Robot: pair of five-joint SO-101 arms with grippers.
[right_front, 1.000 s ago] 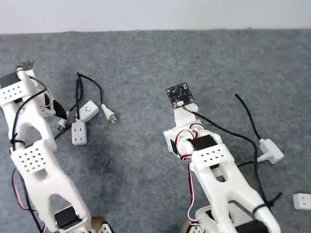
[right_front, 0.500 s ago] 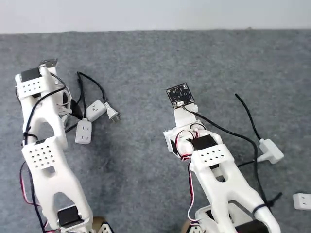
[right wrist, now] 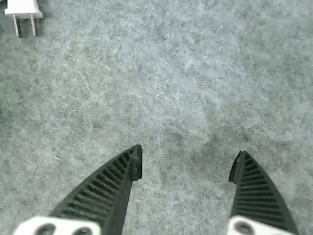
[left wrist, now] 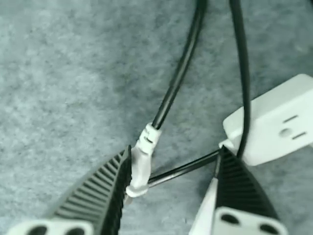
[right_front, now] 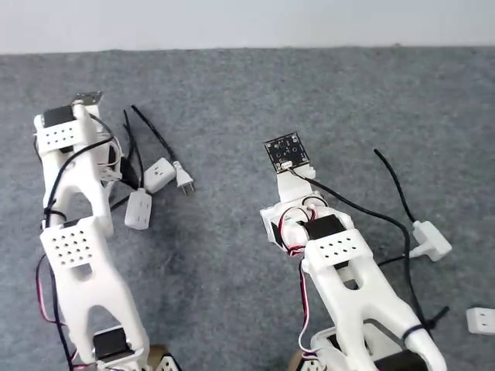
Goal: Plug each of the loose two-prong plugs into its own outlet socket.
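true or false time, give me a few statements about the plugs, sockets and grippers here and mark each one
1. The right gripper is open over bare carpet. True.
2. The left gripper is shut on an outlet socket. False: its jaws stand apart around a black cable, with the socket beside them.
3. The loose plug has its prongs free. True.
4. Two sockets lie under the right gripper. False: they lie by the left gripper.

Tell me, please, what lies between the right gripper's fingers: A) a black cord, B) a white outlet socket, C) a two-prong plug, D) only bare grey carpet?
D: in the right wrist view the right gripper stands open over bare carpet, and the white two-prong plug lies well apart from it.
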